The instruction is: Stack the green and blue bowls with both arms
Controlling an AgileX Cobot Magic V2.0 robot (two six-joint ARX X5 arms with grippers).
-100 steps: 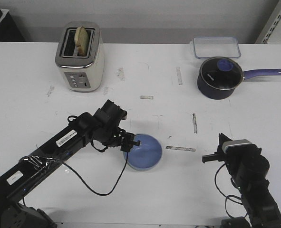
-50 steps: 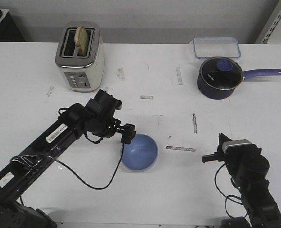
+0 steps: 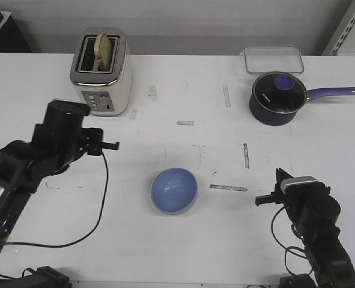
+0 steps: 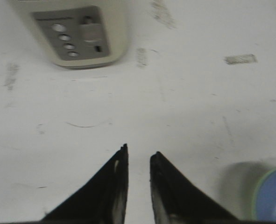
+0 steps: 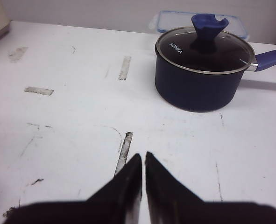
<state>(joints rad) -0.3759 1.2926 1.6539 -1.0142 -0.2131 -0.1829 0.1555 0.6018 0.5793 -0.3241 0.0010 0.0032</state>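
Observation:
The blue bowl [image 3: 175, 190] sits upright on the table near the middle front. In the left wrist view the blue bowl [image 4: 274, 198] has a pale green rim [image 4: 253, 198] around it, so it appears to rest inside the green bowl. My left gripper [image 3: 113, 144] is well to the left of the bowls, near the toaster, with its jaws slightly apart and empty [image 4: 138, 151]. My right gripper [image 3: 279, 179] is at the front right, shut and empty [image 5: 143, 156], apart from the bowls.
A cream toaster [image 3: 101, 71] with bread stands at the back left, close to my left gripper. A dark navy saucepan [image 3: 277, 98] with a glass lid and a clear lidded box [image 3: 273, 59] stand at the back right. Tape strips [image 3: 228, 188] mark the table.
My left arm has let go of the bowl and pulled back to the left towards the toaster. The bowl stays on the table. The right arm has not moved.

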